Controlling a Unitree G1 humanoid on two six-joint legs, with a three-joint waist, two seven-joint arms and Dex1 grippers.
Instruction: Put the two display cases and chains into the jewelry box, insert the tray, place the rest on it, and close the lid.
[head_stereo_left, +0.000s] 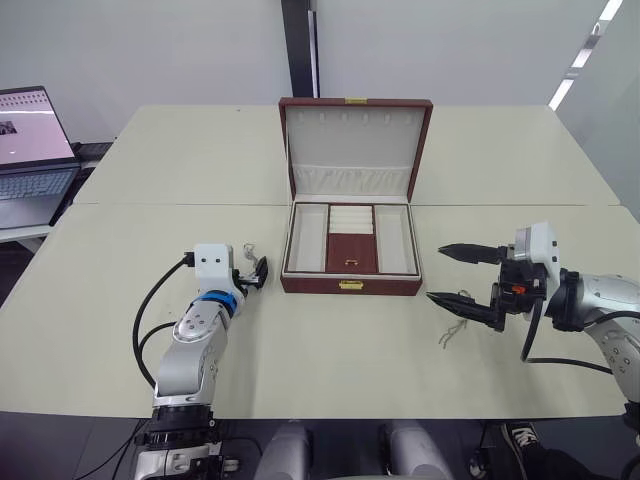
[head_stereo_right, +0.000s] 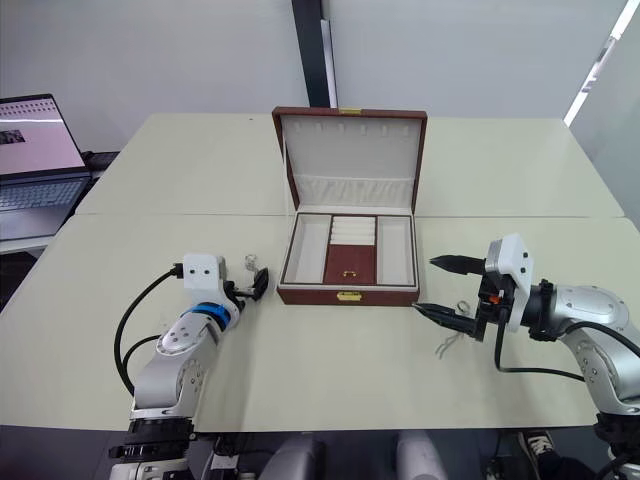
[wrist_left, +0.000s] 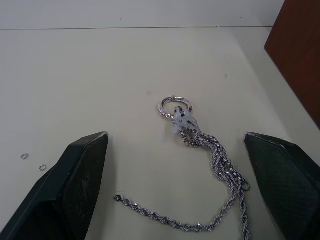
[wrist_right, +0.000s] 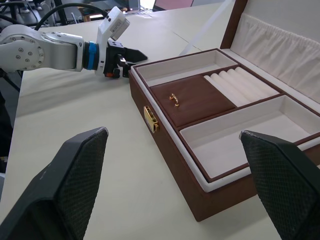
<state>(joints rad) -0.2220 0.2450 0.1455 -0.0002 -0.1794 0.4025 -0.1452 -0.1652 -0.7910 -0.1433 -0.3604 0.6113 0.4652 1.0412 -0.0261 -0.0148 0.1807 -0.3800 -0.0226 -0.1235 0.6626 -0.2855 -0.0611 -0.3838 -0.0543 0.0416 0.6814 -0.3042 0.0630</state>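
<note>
Jewelry box (head_stereo_left: 350, 285) open, tray (head_stereo_left: 351, 240) already seated inside. Left gripper (wrist_left: 185, 190) just left of box, jaws spread around tangled chains (wrist_left: 210, 165) — may snag or half-lift. Right gripper (head_stereo_left: 468, 277) right of box, jaws wide, empty; loose chain (head_stereo_left: 452, 332) beneath risks being dragged.

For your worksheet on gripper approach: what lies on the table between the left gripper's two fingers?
In the left wrist view, a tangle of chains with a ring lies between the open left gripper's fingers, untouched.
</note>
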